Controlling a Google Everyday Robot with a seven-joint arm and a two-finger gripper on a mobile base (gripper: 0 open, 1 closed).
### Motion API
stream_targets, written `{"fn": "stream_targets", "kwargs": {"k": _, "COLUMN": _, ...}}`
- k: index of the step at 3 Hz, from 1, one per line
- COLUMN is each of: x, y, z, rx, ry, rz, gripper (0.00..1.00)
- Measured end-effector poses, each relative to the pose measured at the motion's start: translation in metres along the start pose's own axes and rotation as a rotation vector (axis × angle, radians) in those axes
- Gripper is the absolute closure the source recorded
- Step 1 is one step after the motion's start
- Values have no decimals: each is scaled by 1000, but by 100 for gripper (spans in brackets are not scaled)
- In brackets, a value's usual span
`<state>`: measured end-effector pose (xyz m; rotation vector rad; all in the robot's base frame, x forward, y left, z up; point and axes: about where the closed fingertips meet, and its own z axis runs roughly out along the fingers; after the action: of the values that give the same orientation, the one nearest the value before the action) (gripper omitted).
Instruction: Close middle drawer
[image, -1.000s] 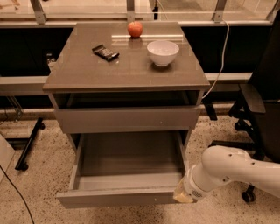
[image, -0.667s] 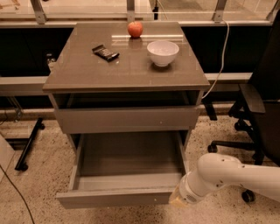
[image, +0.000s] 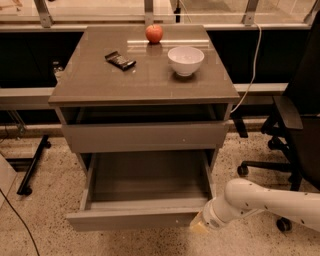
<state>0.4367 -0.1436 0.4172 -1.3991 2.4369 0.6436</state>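
well, the middle drawer (image: 142, 218) stood pulled far out, low on the cabinet (image: 100, 85): plain grey-brown front, tiny pale dot, deep grey box, thin walls. gripper (image: 200, 228) sat at its right front corner; open or closed, couldn't tell.

The gripper (image: 199, 228) sits at the right front corner of the pulled-out middle drawer (image: 130, 219).

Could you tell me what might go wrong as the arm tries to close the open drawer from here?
1. The gripper sits at the far right end of the front of the middle drawer, so a push there may skew the drawer or slip off the corner.
2. A hard shove could jolt the cabinet and set the apple on top rolling.
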Motion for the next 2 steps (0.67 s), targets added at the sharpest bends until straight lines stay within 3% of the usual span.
{"fn": "stream_targets", "kwargs": {"k": 2, "x": -2, "y": -1, "z": 1, "rx": 27, "ry": -9, "rz": 0, "gripper": 100}}
